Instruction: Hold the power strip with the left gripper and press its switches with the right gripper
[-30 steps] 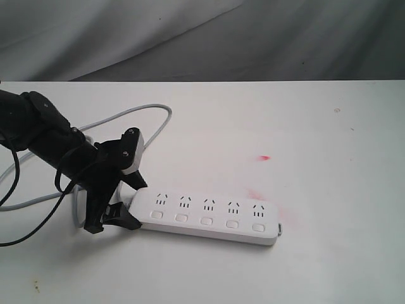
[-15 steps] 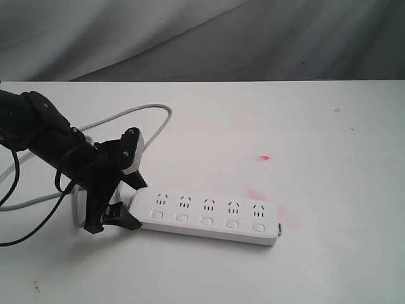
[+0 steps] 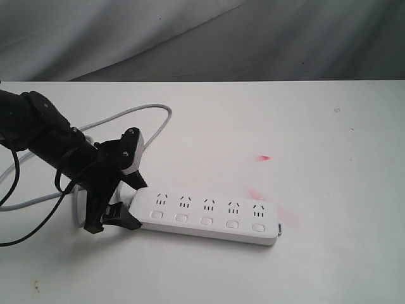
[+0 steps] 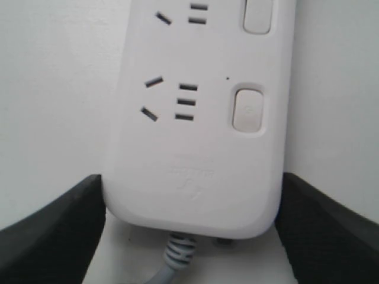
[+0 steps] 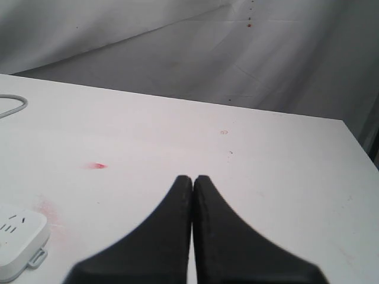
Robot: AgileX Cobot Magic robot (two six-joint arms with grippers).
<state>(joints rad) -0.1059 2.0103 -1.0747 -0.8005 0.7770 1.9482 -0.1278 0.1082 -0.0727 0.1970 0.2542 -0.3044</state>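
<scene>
The white power strip lies flat on the white table, its row of five switches along the near side. My left gripper is open around the strip's cord end, one black finger on each long side. In the left wrist view the power strip sits between both fingers, with two switches in sight. My right gripper is shut and holds nothing, hovering over bare table; the strip's far end shows beside it. The right arm is out of the exterior view.
The grey cord loops behind the left arm toward the table's left edge. Black arm cables hang at far left. A red spot and a pink smudge mark the table. Grey cloth hangs behind.
</scene>
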